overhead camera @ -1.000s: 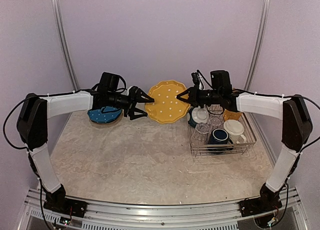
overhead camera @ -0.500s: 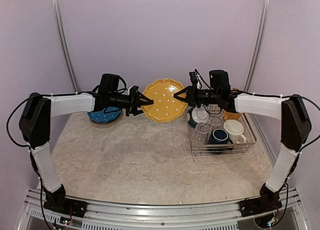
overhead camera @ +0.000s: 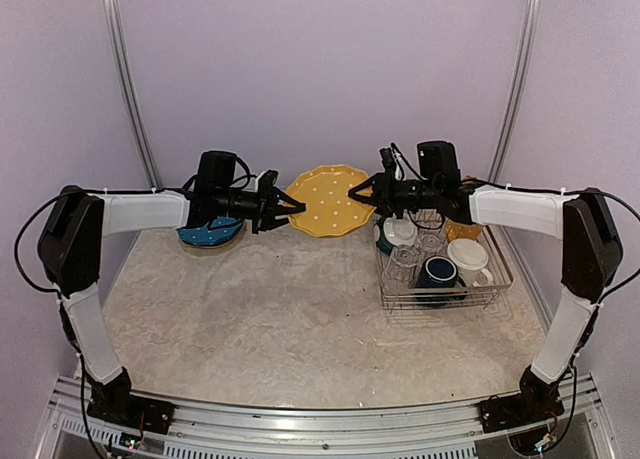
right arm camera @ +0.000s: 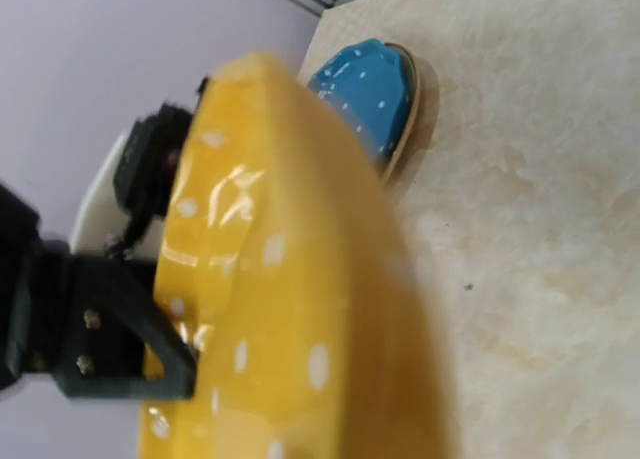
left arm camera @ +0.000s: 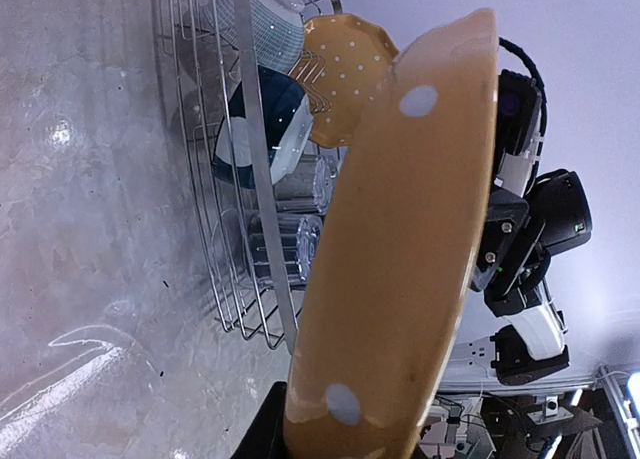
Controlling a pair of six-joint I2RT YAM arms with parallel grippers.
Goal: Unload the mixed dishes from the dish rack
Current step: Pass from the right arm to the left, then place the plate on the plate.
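Observation:
A yellow plate with white dots (overhead camera: 325, 201) hangs in the air between both arms, left of the dish rack (overhead camera: 445, 297). My left gripper (overhead camera: 297, 207) is shut on its left rim; in the left wrist view the plate (left arm camera: 400, 259) rises edge-on out of the dark fingers (left arm camera: 262, 434). My right gripper (overhead camera: 353, 192) stands at the plate's right rim with its fingers spread apart. The right wrist view is filled by the plate (right arm camera: 270, 309), and its own fingers are hidden. A blue plate (overhead camera: 210, 231) lies on the table at the far left.
The rack holds a teal bowl (overhead camera: 398, 231), clear glasses (overhead camera: 404, 262), a navy mug (overhead camera: 437, 272), a cream mug (overhead camera: 468, 256) and another yellow plate (overhead camera: 465, 229). The back wall stands close behind both grippers.
The left gripper closed on the plate's left rim. The right gripper's fingers have spread. The plate has tilted a little.

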